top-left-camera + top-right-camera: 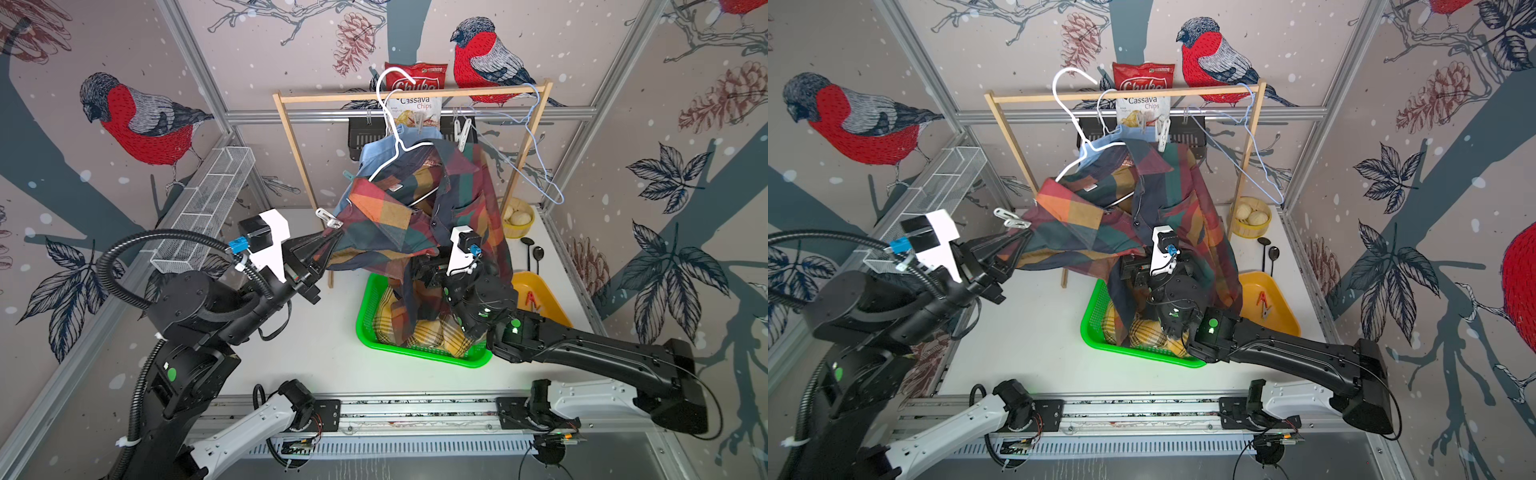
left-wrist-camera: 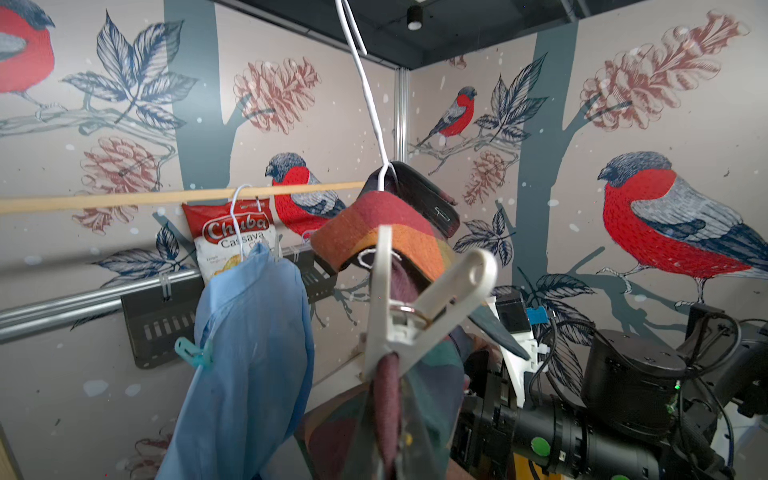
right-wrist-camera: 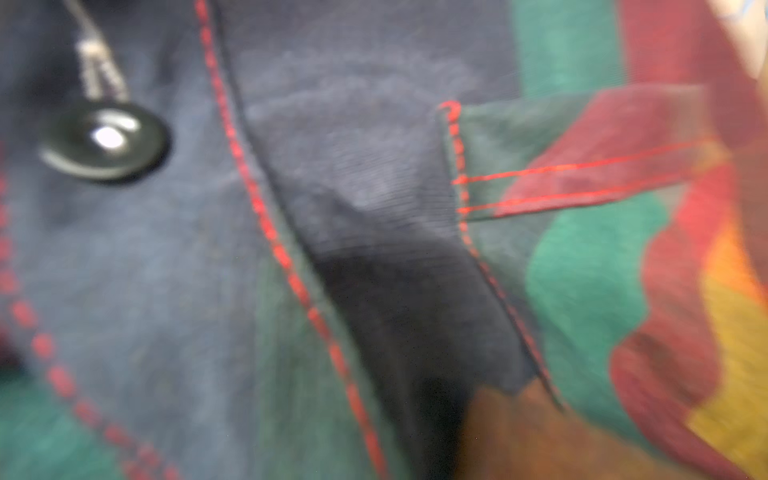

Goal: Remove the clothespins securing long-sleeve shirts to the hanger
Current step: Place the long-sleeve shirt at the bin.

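Clothespin (image 2: 409, 309), whitish, bites the plaid shirt (image 1: 415, 216) at its shoulder just beyond my left gripper (image 1: 328, 244), whose fingers are pinched together on that same fabric. Its length runs away from them, handles outermost. My right gripper (image 1: 420, 266) is spread wide, buried against the shirt front.

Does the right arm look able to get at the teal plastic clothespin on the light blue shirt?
Probably not: the dark plaid shirt hangs between the right arm and the teal plastic clothespin.
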Action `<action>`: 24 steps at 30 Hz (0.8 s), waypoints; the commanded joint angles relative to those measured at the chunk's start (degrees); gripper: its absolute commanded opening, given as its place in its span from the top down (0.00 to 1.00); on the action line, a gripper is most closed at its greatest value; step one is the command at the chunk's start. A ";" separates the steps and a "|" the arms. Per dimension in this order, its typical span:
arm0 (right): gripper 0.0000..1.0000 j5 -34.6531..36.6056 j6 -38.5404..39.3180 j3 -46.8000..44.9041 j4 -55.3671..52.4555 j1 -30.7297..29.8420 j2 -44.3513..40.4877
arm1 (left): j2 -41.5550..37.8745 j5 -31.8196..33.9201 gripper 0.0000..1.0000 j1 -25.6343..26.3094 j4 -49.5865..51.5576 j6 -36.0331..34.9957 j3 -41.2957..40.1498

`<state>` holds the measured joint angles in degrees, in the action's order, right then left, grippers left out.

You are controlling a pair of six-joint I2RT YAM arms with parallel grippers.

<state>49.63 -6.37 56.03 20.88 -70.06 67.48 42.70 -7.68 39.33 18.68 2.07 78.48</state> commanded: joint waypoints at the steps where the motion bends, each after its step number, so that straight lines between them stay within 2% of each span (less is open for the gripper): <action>1: 0.00 -0.30 -9.35 -3.74 -2.43 2.12 -0.50 | -0.28 2.00 1.00 0.05 -3.44 0.57 -2.95; 9: 0.00 -10.20 -22.56 -14.24 -3.60 6.82 1.69 | -1.78 5.89 1.00 0.11 -5.02 -1.89 -12.14; 11: 0.00 -13.18 -23.80 -14.85 -4.93 6.95 3.13 | -2.29 6.94 1.00 0.05 -5.01 -2.25 -14.28; 17: 0.00 -28.93 -24.08 -14.47 -12.49 6.03 3.73 | -2.88 10.06 1.00 0.04 -6.40 -1.96 -20.19; 19: 0.00 -33.84 -24.00 -14.37 -16.25 5.32 1.05 | -2.99 11.43 1.00 0.04 -7.17 -1.69 -21.00; 24: 0.00 -37.34 -23.62 -13.28 -26.37 4.78 -10.19 | -1.97 12.52 1.00 -0.04 -10.83 -1.58 -25.04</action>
<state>16.99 -29.87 41.80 1.10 -65.34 61.21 40.34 3.55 39.33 14.20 -0.01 54.33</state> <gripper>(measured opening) 0.997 0.052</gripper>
